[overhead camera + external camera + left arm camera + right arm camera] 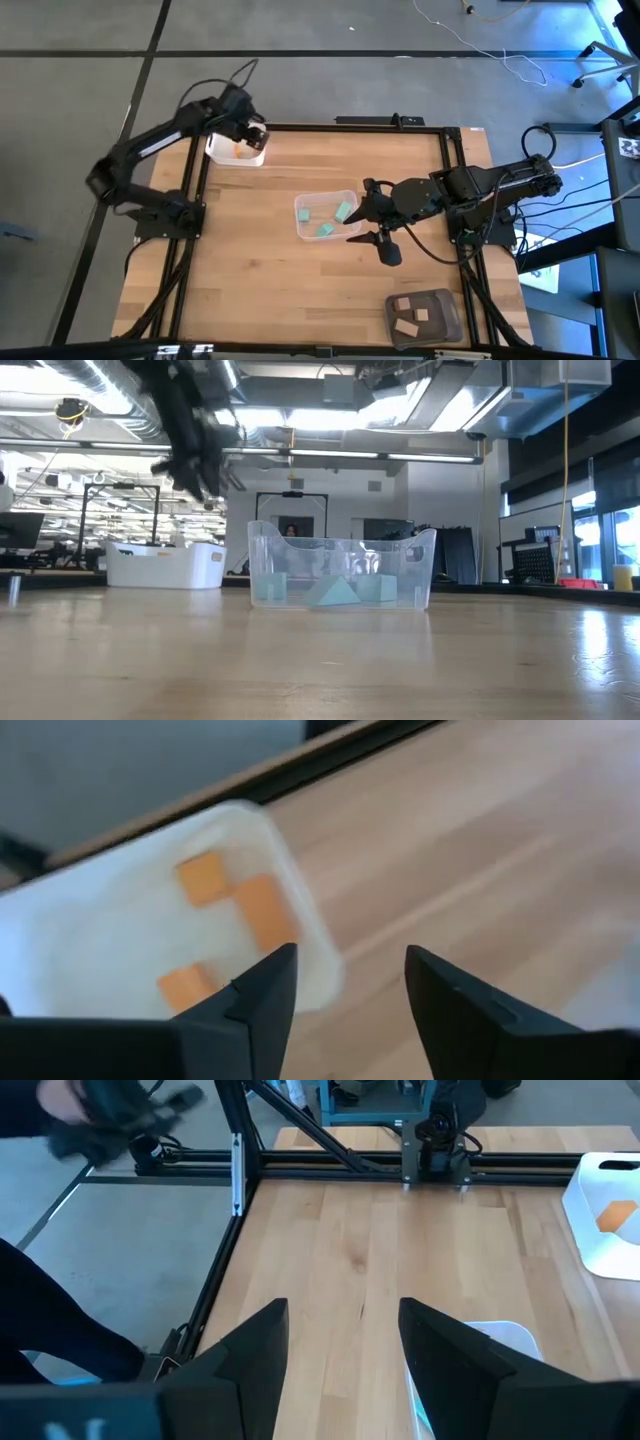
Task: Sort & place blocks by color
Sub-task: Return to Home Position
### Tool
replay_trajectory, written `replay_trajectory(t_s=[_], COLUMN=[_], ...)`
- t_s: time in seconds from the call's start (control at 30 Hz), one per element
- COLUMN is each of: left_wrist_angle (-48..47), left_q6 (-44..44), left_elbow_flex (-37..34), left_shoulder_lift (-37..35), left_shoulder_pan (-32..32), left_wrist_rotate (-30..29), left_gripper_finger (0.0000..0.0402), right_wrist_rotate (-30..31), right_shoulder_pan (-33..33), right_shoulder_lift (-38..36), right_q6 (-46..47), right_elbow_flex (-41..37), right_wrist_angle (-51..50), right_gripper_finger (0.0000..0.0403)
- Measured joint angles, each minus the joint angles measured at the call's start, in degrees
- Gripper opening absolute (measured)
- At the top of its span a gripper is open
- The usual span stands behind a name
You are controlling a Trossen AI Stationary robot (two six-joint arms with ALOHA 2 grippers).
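We judged sorting complete: orange blocks (265, 910) at eleven o'clock, teal blocks (344, 211) central, tan blocks (421, 315) at five; left tool (345, 990) and right tool (343, 1350) gaped empty.

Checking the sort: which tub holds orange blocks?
The white tub, at the left gripper: it holds orange blocks; the clear tub holds teal blocks, the dark tub tan blocks.

Robotics lab, exposed ceiling ducts (90, 380), bright ceiling lights (330, 418), concrete floor (70, 100), black-framed wooden table (280, 290)

Three orange blocks (265, 910), in white tub (90, 940); teal blocks (345, 211), in clear tub (300, 205); tan blocks (405, 304), in grey tub (450, 320)
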Motion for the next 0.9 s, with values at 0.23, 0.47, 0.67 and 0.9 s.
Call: replay_trajectory(t_s=[0.23,0.47,0.67,0.9], left_wrist_angle=[-1.61,-1.8,-1.73,-1.42], left_q6=[-0.51,-5.15,-6.69,-7.77], left_elbow_flex=[0.0,0.0,0.0,0.0], left_shoulder_lift=[-13.72,-21.8,-26.07,-32.13], left_shoulder_pan=[-10.93,-23.47,-32.43,-39.9], left_wrist_rotate=[0.01,-3.5,-5.23,-6.09], left_gripper_finger=[0.0129,0.0043,0.0006,0.0001], right_wrist_rotate=[-0.27,-0.37,-0.39,-0.39], right_shoulder_pan=[0.0,0.0,0.0,0.0], right_shoulder_lift=[-0.02,0.0,0.02,0.04], right_q6=[0.08,0.11,0.08,-0.46], right_elbow_flex=[0.0,0.0,0.0,0.0], right_wrist_angle=[0.01,0.02,0.01,0.07], right_gripper_finger=[0.0193,0.0193,0.0193,0.0189])
